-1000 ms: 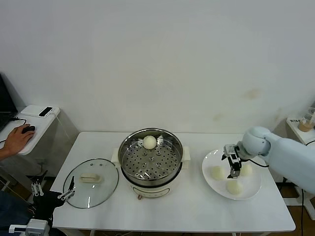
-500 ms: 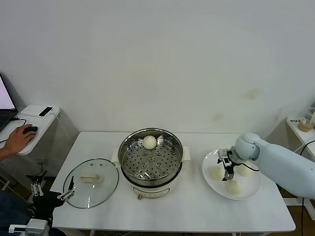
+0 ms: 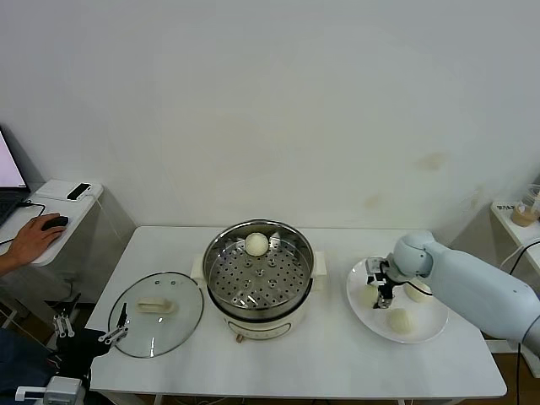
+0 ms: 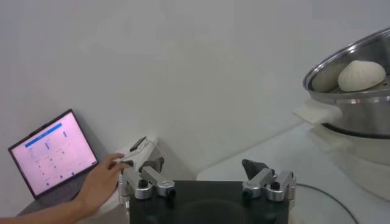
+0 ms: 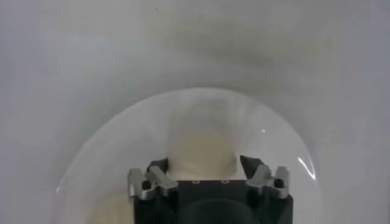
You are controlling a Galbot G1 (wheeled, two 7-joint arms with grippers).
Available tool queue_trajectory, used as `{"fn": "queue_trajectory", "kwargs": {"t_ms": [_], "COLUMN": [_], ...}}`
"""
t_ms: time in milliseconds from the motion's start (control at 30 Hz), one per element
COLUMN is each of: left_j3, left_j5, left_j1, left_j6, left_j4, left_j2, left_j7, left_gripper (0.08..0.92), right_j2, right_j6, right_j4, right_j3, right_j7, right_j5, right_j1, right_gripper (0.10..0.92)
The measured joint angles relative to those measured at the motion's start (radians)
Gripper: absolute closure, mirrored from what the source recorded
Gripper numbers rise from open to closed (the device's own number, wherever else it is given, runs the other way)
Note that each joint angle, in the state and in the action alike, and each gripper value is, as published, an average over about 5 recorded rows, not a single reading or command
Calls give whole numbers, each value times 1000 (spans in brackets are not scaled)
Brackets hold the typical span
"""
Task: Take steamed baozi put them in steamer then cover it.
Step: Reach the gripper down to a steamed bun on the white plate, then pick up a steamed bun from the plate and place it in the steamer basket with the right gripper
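— Where is the right pincer (image 3: 376, 288)?

— Low over the white plate (image 3: 422, 329) at the right end of the table (image 3: 329, 354), at the bun (image 3: 367, 294) nearest the steamer. In the right wrist view its fingers (image 5: 152, 175) stand apart, one on each side of that bun (image 5: 202, 152). They bracket it but I cannot tell whether they touch it.

— And the other buns?

— Two more lie on the same plate: one (image 3: 399, 320) toward the front edge, one (image 3: 417, 291) further back, partly behind the arm. A fourth bun (image 3: 256, 244) sits inside the steamer (image 3: 258, 278), on the perforated tray close to the far wall.

— Where does the steamer stand?

— In the middle of the table, open, well apart from the plate.

— The lid?

— The glass lid (image 3: 156, 313) lies flat on the table to the left of the steamer, handle up, just beside it.

— The left pincer (image 3: 91, 328)?

— Parked off the table's front left corner, near the lid's edge, fingers (image 4: 145, 181) spread wide and holding nothing.

— Anything else?

— On a side desk (image 3: 63, 207) at far left, a person's hand (image 3: 29, 239) rests on a mouse, with a lit laptop (image 4: 52, 152) beside it.
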Motion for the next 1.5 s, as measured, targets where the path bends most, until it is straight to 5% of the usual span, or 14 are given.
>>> {"fn": "queue_trajectory", "kwargs": {"t_ms": [200, 967, 1500], "left_j3": [-1, 7, 7], "left_j5": [0, 0, -1], "left_j1": [2, 5, 3], "left_j6": [0, -1, -2], "left_j4": [-3, -10, -11], "left_j2": [-3, 5, 2], "left_j7": [0, -2, -3], "left_gripper": [177, 177, 177], "right_j2": [-3, -78, 171], "right_j6": [-3, -79, -226], "right_j4": [1, 161, 198], "right_j3": [0, -145, -276], "right_j7": [-5, -42, 72], "right_j5": [-2, 183, 477], "right_j1": [6, 352, 571], "right_gripper": [411, 406, 398]}}
